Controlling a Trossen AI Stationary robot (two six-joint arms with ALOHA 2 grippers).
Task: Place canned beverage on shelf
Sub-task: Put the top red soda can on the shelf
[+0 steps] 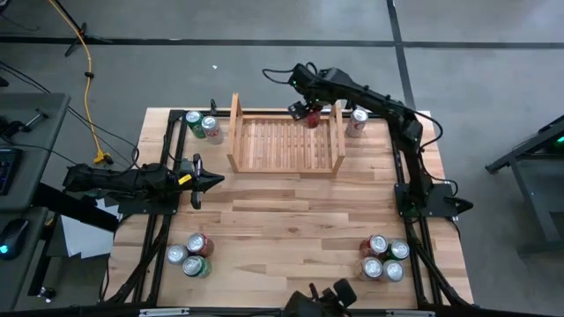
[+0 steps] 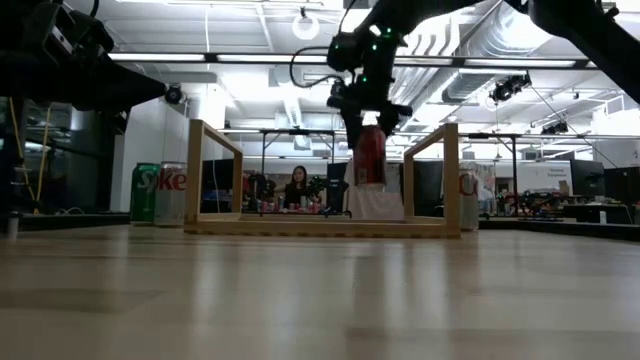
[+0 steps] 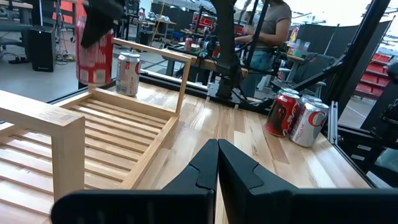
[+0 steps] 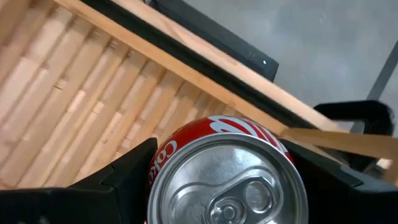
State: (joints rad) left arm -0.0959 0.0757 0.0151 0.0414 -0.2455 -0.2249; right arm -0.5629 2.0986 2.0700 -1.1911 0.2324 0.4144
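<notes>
- On the left of the desk [image 1: 291, 220], the left gripper [image 1: 210, 180] is parked just off the shelf's left board, its jaws pressed fully together with nothing between them.
- Two cans [image 1: 203, 126] are stood outside the shelf's left board, at the far left corner of the desk.
- The shelf [image 1: 286, 145] is set at the far middle of the desk; no can is seen standing on its slatted base.
- A red can [image 4: 227, 174] is held upright by the right gripper [image 1: 308, 113], whose jaws are spread wide around its sides; it is carried over the far right part of the shelf, near the right board.
- In the low view the can hangs clearly above the slats, not touching them.
- The placing step is judged to be in hand: a straight descent is called for until the can is seated, then release.
</notes>
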